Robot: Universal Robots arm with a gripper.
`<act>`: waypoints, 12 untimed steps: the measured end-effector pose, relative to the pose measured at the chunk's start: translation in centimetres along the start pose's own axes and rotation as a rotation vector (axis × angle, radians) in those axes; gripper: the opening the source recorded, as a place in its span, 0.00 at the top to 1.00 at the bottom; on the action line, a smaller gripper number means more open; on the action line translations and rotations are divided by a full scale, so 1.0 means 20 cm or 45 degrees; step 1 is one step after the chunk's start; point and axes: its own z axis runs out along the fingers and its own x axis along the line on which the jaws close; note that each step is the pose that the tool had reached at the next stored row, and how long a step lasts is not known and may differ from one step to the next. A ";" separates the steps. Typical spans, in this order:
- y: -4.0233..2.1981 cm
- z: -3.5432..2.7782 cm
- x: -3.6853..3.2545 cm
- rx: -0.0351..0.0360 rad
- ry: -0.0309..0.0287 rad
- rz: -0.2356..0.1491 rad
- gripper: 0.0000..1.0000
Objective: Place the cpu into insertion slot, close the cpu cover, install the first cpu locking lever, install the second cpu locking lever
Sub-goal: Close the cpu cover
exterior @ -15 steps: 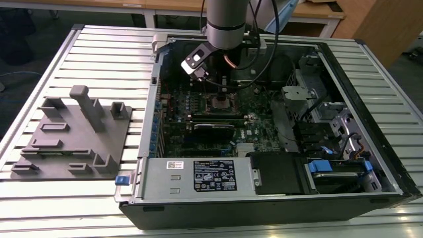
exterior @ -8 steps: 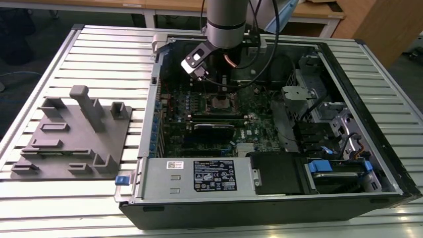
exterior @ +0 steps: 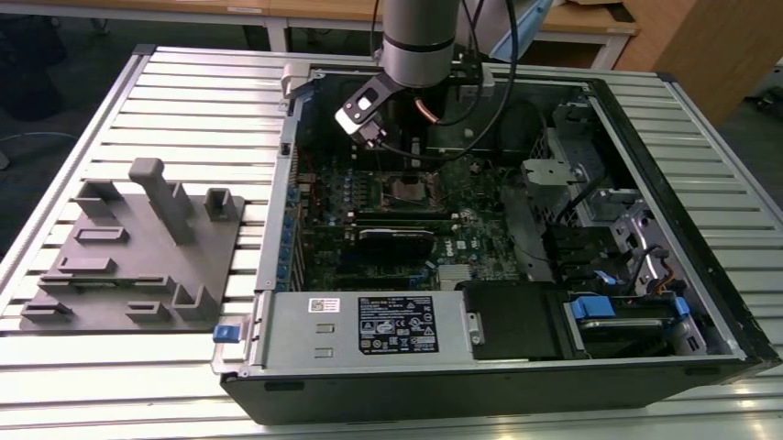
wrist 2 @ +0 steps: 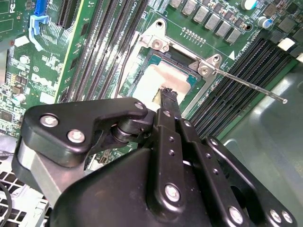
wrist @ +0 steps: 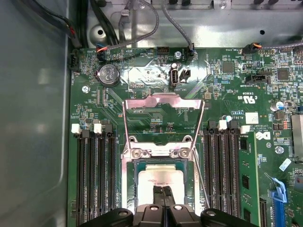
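Now 1 cpu (wrist: 151,177) in slot (wrist: 129,189) w/ 1 cover (wrist: 163,100) up, hand (wrist: 164,188) pinched.

The motherboard (wrist: 142,75) was green, speckled with small silver and black parts. The cpu (wrist: 158,177) had a pale silver-grey top, and the cpu cover (wrist: 163,100) was bright silvery metal. The gripper (wrist: 164,191) was matte black with silver screw heads. The memory slots (wrist: 94,175) were black. At the exterior view's left, the fixture block (exterior: 135,257) was plain grey and the table (exterior: 183,82) pale silver, ribbed.
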 end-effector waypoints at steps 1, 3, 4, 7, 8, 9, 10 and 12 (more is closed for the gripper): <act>0.000 0.000 0.000 0.0000 0.0001 0.000 0.90; 0.000 0.000 0.000 0.0000 0.0000 0.000 0.90; 0.000 -0.001 0.000 0.0002 -0.0001 0.000 0.90; 0.000 -0.007 0.000 0.0002 -0.0002 0.000 0.90; 0.001 -0.007 0.000 0.0000 0.0000 0.000 0.90; 0.001 -0.007 0.000 -0.0001 0.0003 0.000 0.90; 0.000 -0.008 0.000 0.0000 0.0000 0.000 0.90; 0.001 -0.008 0.000 0.0001 0.0000 0.000 0.90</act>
